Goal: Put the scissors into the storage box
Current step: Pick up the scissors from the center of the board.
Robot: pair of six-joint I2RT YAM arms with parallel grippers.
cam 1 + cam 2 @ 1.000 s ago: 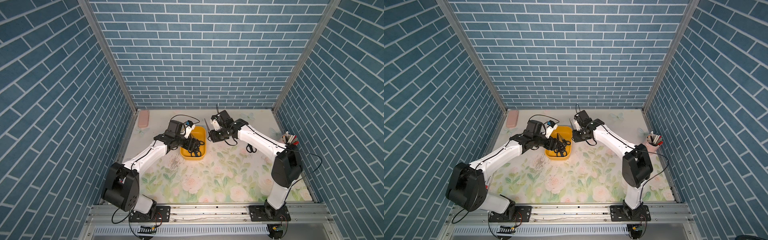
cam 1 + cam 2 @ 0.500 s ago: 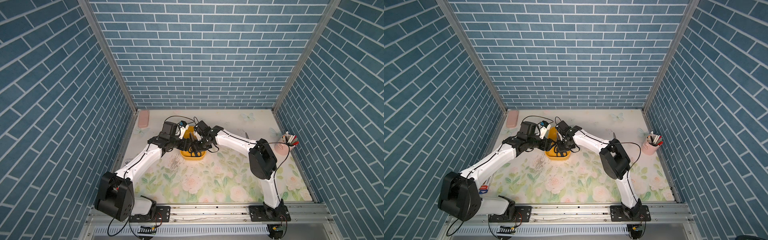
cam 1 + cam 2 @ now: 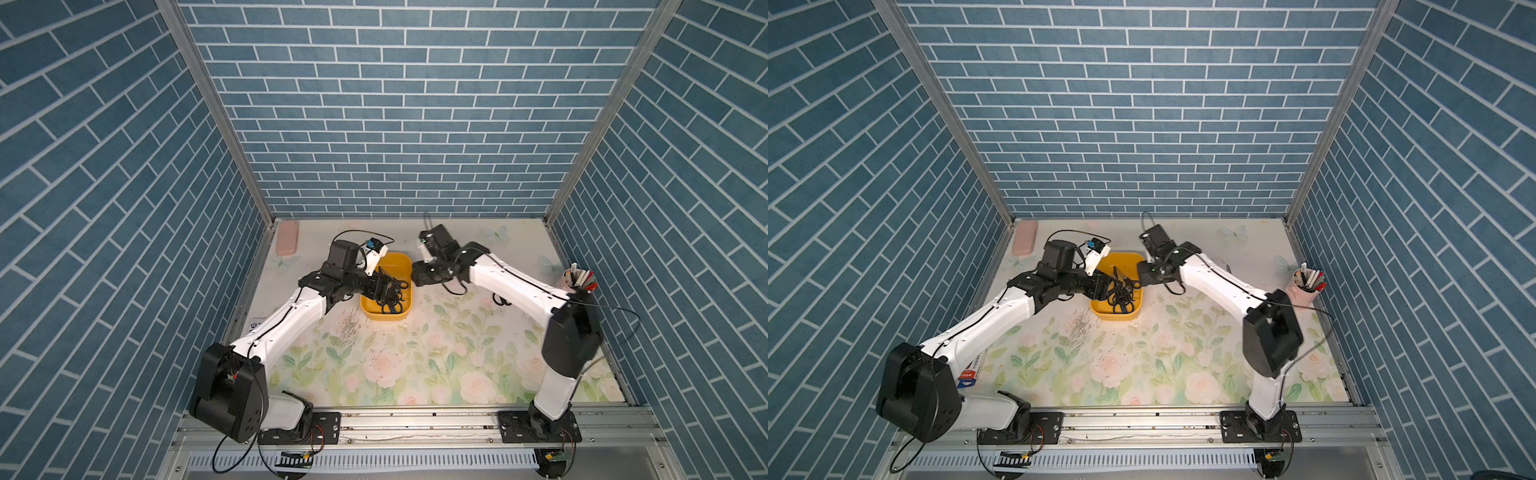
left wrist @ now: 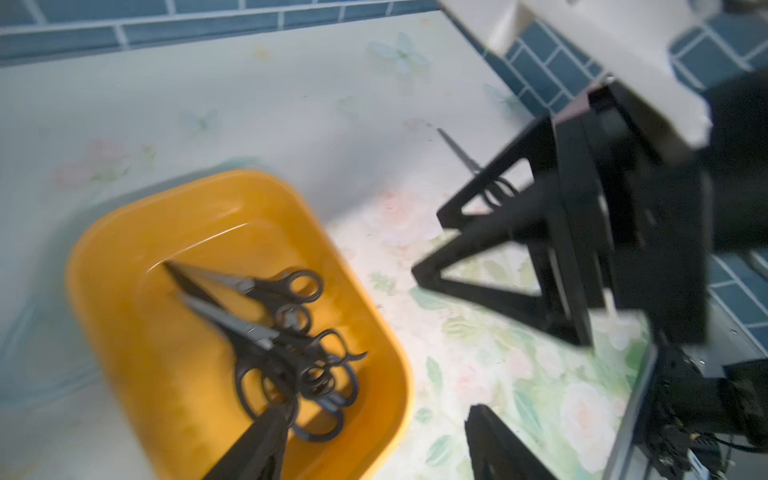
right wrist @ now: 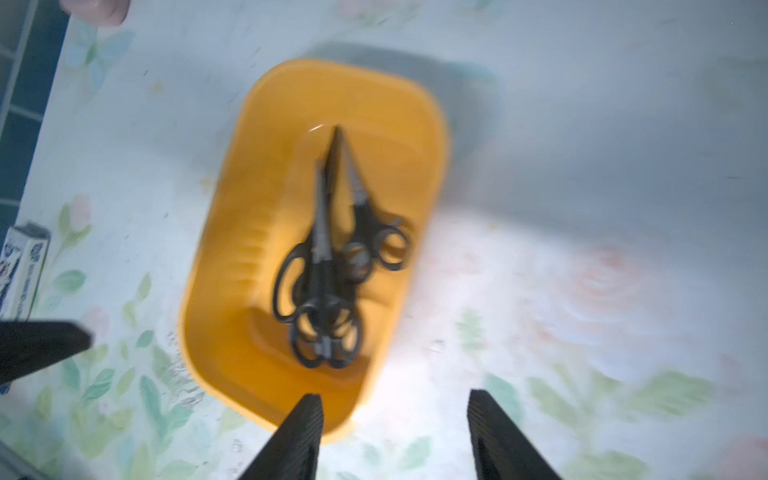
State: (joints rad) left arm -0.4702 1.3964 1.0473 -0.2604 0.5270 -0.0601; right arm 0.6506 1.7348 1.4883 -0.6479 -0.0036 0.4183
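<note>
Since both sets of jaws stand apart w/ nothing between them, the step in hand looks like the gap between a drop and the next pick. The storage box (image 3: 395, 261) sits on the counter (image 3: 415, 374) toward the back wall. A tangled heap of scissors (image 5: 328, 266) lies inside it, handles bunched at one end, blades toward the other. Blur stops an exact count, at least four. The left jaws hang over the handle end of the box, one finger (image 4: 262, 436) right above the loops, contact unclear. The right jaws hover at the box's rim on the robot's right side. A loose pair (image 3: 501, 300) lies flat on the counter, well apart from the box, partly under the right forearm. Next move, prob. for the right arm: swing over that pair, set the jaws across handles or pivot, go right down to the counter as the thing is thin and flat, close, lift, carry to the box. The left arm needs to be clear of the drop path
</note>
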